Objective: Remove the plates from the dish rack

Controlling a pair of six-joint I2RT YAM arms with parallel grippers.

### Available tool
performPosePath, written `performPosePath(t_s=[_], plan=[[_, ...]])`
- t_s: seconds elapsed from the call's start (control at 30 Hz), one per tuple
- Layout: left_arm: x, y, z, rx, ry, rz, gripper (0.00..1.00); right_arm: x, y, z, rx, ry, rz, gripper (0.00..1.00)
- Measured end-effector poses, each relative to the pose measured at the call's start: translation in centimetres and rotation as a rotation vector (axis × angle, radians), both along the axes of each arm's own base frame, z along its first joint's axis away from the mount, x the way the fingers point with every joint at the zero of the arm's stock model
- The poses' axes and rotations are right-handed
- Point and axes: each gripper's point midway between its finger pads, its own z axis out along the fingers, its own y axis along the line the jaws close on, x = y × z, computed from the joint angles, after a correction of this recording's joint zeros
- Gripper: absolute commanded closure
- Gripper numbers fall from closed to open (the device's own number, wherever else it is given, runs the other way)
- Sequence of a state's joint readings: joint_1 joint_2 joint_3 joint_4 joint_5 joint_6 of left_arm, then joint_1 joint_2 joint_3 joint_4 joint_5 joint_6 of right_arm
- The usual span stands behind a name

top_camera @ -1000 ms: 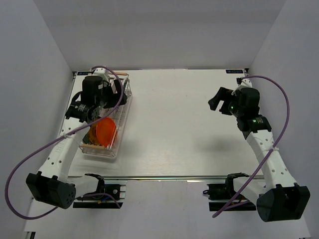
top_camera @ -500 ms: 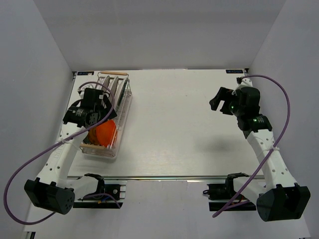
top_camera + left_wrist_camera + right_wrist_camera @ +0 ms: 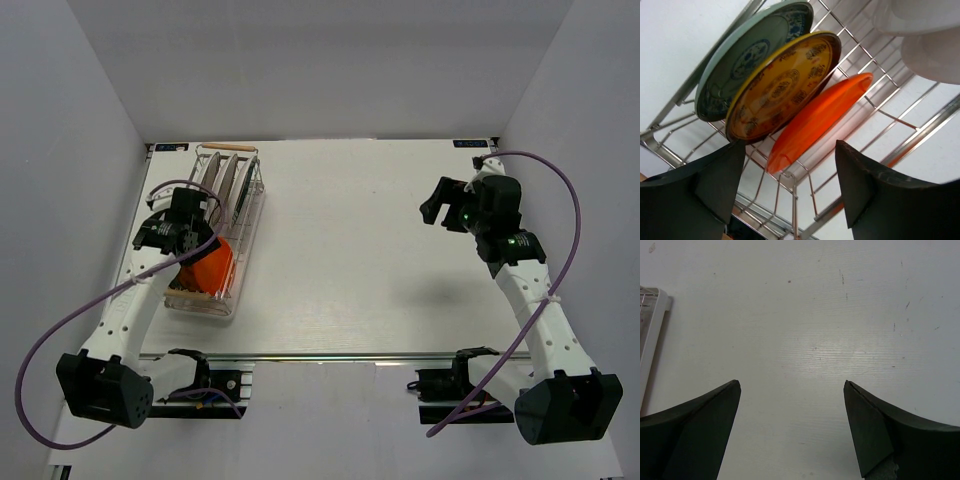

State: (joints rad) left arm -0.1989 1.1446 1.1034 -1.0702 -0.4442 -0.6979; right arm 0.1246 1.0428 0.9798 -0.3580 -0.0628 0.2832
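Your left arm has drawn back along the dish rack [image 3: 247, 210] from its far end toward the near end; your right arm has not stirred. The left hand [image 3: 788, 145] is spread wide and holds nothing. Just ahead of it, in the gap between the fingers, stands the orange plate [image 3: 815, 120], on edge in the wires. Its rim runs slantwise across the wrist view, from low left to high right, so I judge the wrist needs a turn before the fingers can straddle the thin edge.

Behind the orange plate leans the yellow plate [image 3: 782, 90], and behind that the blue-green plate [image 3: 747, 60], all three tilted the same way and close together. More pale plates [image 3: 226, 178] stand at the far end of the rack. The rack lies lengthwise along the left edge of the tabletop [image 3: 840, 315].

Your right hand [image 3: 792, 385] is also wide open and empty, hanging near the right edge, well apart from the rack. The left is plainly the nearer.
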Motion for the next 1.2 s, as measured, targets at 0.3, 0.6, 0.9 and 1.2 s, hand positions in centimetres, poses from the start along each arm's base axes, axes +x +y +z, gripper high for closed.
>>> performPosePath(t_s=[0.3,0.6,0.9,1.2], plan=[[0.7,0.4,-2.4,0.006,0.048,-0.006,0.43,-0.3,-0.1,-0.5,-0.006,0.024,-0.004,0.11],[0.6,0.4,-2.6,0.018,0.056,-0.05,0.61,-0.3,-0.2,-1.3,-0.011,0.054,-0.006,0.11],[0.0,0.7,-1.8,0.049,0.043,-0.117,0.78,-0.3,-0.2,-2.0,-0.014,0.08,-0.005,0.11],[-0.4,1.0,-1.1,0.085,0.038,-0.177,1.0,-0.3,-0.1,-2.3,-0.015,0.097,-0.005,0.11]])
